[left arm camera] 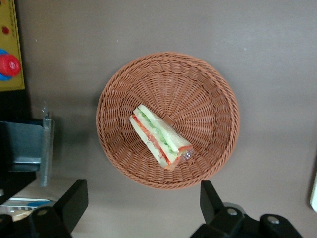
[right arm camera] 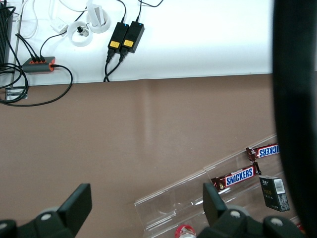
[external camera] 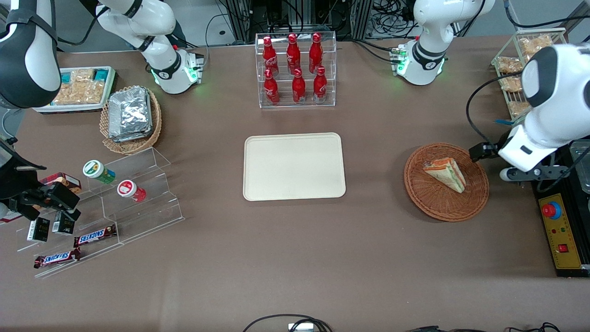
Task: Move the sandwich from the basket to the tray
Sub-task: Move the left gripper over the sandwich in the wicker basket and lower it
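brown table (external camera: 295, 258): snickers bars (external camera: 94, 235), sandwich (left arm camera: 159, 136) in basket (left arm camera: 208, 94), pincer (left arm camera: 143, 203) spread above.

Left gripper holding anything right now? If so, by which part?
Nothing held. The left gripper hangs open above the basket, fingers apart and touching nothing. The sandwich lies in the basket, ungrasped; the tray is bare.

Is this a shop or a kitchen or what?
Probably a robot lab set up like a snack shop. Red bottles stand in a clear rack, a sandwich lies in a basket near a tray, and the gripper hangs open above the basket.
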Action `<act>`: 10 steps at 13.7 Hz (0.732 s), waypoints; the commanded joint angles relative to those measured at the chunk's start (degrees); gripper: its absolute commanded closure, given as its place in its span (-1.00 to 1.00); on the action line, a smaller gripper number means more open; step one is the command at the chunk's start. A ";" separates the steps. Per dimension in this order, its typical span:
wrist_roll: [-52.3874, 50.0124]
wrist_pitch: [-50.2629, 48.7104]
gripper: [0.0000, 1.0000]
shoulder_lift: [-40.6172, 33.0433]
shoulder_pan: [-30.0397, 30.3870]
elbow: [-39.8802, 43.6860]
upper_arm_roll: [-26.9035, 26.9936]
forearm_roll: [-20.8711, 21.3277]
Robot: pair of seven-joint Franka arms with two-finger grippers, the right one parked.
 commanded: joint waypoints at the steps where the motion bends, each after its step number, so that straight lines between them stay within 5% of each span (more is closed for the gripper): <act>1: -7.43 7.18 -1.00 -4.14 -0.07 -9.25 -0.38 0.39; 10: -25.55 23.97 -1.00 -3.18 0.11 -22.44 -0.38 0.48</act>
